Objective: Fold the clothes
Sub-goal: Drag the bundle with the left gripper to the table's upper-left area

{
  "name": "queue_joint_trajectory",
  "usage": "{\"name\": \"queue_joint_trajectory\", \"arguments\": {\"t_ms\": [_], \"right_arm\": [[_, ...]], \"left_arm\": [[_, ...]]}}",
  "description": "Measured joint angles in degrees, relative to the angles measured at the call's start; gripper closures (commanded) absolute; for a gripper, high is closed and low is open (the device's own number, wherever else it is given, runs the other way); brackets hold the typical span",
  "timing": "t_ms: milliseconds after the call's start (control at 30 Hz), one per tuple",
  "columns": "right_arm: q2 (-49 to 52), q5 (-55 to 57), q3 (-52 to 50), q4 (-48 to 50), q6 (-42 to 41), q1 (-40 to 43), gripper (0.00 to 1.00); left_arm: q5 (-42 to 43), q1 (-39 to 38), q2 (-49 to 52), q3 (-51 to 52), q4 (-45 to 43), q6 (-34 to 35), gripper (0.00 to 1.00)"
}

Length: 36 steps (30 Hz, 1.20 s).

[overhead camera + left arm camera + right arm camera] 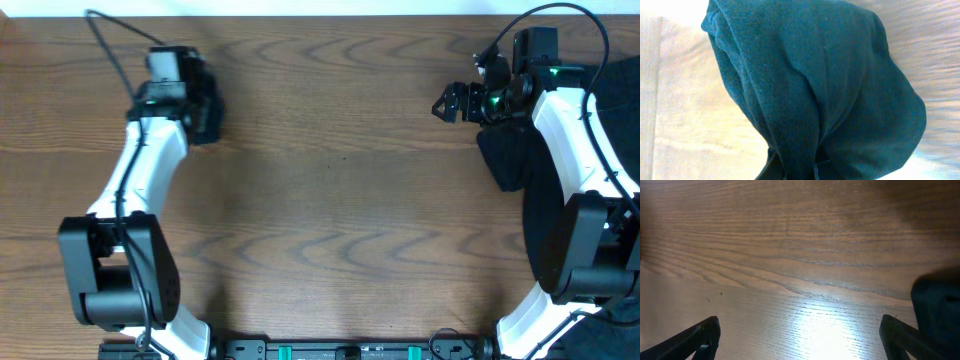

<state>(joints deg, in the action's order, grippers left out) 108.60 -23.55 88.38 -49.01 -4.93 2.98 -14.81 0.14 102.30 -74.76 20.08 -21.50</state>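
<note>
A dark navy garment (830,90) fills the left wrist view in a bunched, draped fold, and its lower end runs down between the jaws at the bottom edge. From overhead it is a small dark bundle (207,112) at the far left of the table, with my left gripper (200,100) shut on it. More dark clothes (550,220) lie in a pile on the right, partly under my right arm. At the far right my right gripper (452,102) stands open over bare wood. Nothing lies between its fingers (695,340), and a corner of dark cloth (939,305) shows beside them.
The wooden table (340,200) spreads between the two arms. The arm bases stand at the near edge, left (120,280) and right (585,260). A black cable (110,45) loops behind the left wrist.
</note>
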Motion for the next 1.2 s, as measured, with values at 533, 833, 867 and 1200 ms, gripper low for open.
{"name": "queue_joint_trajectory", "arguments": {"t_ms": [533, 833, 867, 1200], "right_arm": [[0.0, 0.0, 0.0, 0.0, 0.0, 0.0, 0.01], [0.0, 0.0, 0.0, -0.02, 0.0, 0.0, 0.01], [0.0, 0.0, 0.0, 0.0, 0.0, 0.0, 0.01], [0.0, 0.0, 0.0, 0.0, 0.0, 0.0, 0.01]], "left_arm": [[4.72, -3.74, 0.0, -2.43, 0.81, 3.32, 0.94], [7.93, 2.45, 6.32, -2.43, 0.15, 3.72, 0.94], [8.22, 3.02, 7.15, -2.43, -0.17, 3.72, 0.94], [9.11, 11.02, 11.34, -2.43, -4.07, 3.72, 0.87]]}}
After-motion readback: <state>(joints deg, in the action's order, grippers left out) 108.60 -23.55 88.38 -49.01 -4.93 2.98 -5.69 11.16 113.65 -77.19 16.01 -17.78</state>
